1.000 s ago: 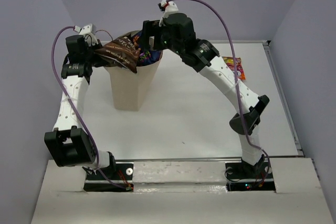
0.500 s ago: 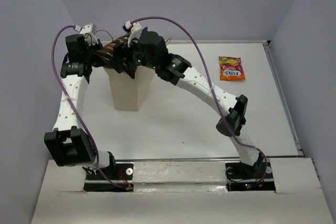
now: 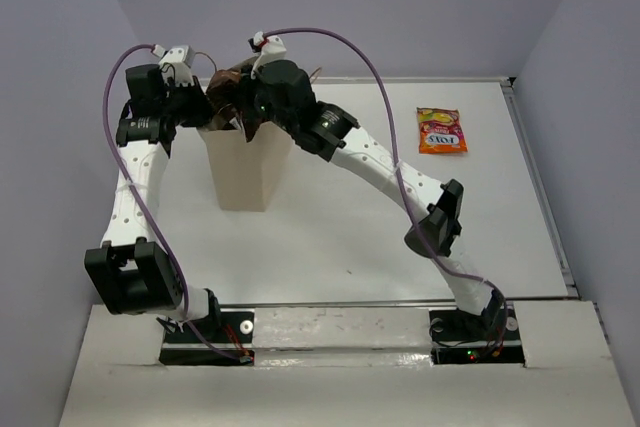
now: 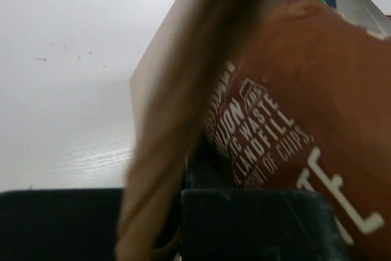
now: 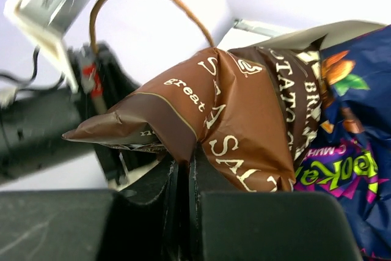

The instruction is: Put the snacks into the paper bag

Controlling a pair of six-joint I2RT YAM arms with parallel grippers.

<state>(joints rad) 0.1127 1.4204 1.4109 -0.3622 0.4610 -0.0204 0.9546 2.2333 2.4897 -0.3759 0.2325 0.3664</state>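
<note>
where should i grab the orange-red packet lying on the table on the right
Come straight down on the small orange-red foil packet. It lies flat on the white table with nothing beside it, so a sideways approach has no face to catch. Pinch across its narrower width, near one short end, where the foil is probably stiffest.

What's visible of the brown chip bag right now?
The brown chip bag is crinkly dark-brown foil with white lettering and a thin pale stripe, creased and folded over. It sits tilted at the mouth of the paper bag, partly sticking out above the rim, against a dark blue packet. The right hand pinches a fold of it, jaws almost closed on the foil.
</note>
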